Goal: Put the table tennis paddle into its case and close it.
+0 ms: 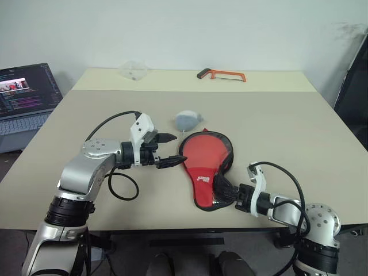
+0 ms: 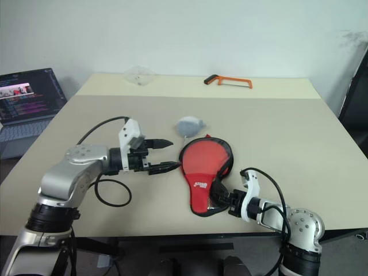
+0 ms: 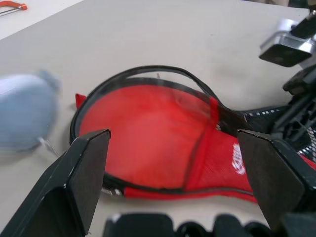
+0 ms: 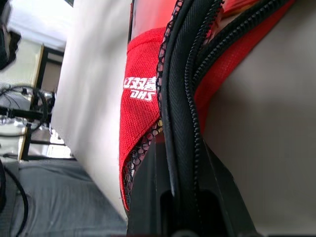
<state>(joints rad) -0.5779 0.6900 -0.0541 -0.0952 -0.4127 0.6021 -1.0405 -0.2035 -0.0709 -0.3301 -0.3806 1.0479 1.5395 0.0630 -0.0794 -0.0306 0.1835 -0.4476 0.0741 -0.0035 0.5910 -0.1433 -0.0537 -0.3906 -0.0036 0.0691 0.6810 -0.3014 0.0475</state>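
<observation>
Case (image 1: 206,164) first: it lies flat on the beige table (image 1: 287,126) in front of the robot, round end away and narrow handle end toward the near edge, its clear window and red logo panel up; the table tennis paddle (image 3: 148,128) seems to sit inside, red face showing through the plastic, though I cannot see the handle. Behind the case rests a small grey-blue object (image 1: 187,119), and a hacksaw (image 1: 222,74) lies far back; a laptop (image 1: 26,95) stands off to the left. The right gripper (image 1: 223,190) has its fingers pinched together on the case's narrow end at the black zip edge. The left gripper (image 1: 168,150) hovers just beside the round end, fingers spread wide and holding nothing. To close well, I judge the left should pin the round end while the right draws the zip along the rim without lifting. The right wrist view shows zip teeth parted beside the grip, which the head views do not resolve; the left wrist view shows the rim gaping at the round end.
</observation>
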